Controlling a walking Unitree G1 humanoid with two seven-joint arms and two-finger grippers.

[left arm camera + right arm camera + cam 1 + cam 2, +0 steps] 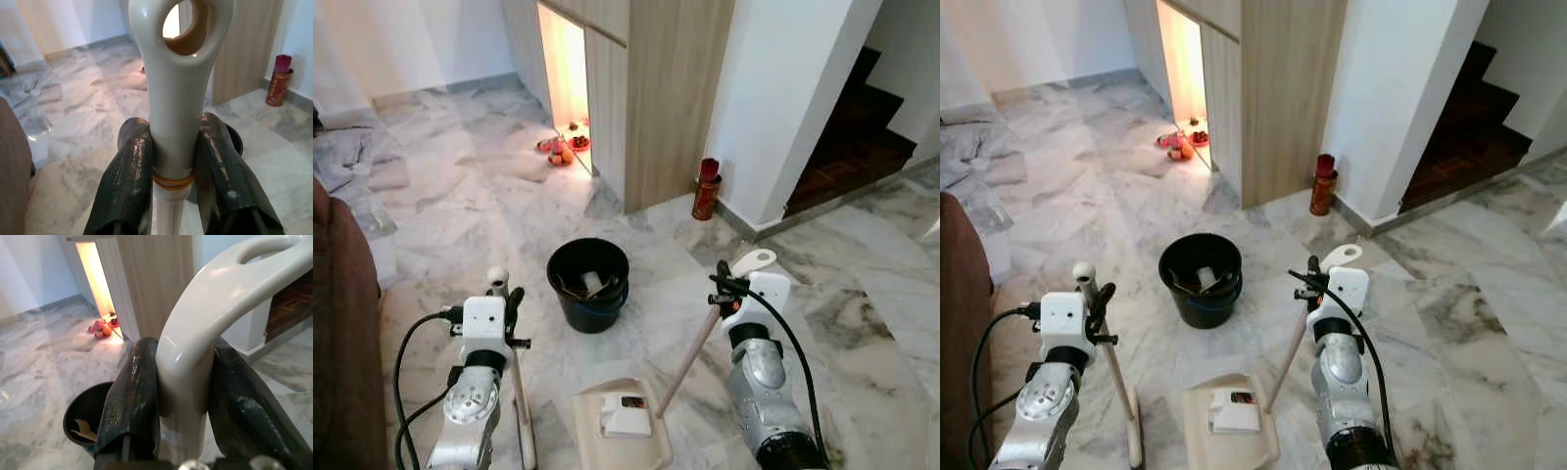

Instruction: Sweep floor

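marble floor [460, 196], grey-veined, spread wide across the room. wooden cabinet [671, 88] at the far side, with a lit opening and small red and orange items [563, 147] on the floor at its foot. white wall column [783, 98] to the right of it, dark stairs [852, 137] beyond. brown sofa edge [342, 333] along the left. black bucket [588, 284] in the middle of the floor, scraps of paper inside, just beyond both grippers. beige dustpan [622, 426] flat on the floor near the robot, between the arms, with a white piece of litter [626, 419] on it and its long handle [690, 357] slanting up to the right. red canister [707, 189] standing by the base of the column, well apart from the bucket. left gripper [173, 166] clamped around the broom handle [176, 98], one black finger on each side just below the looped top, stick running down to the floor beside the dustpan. right gripper [183, 391] clenched on the dustpan handle's curved white top [205, 318], fingers [132, 396] pressed against both sides.
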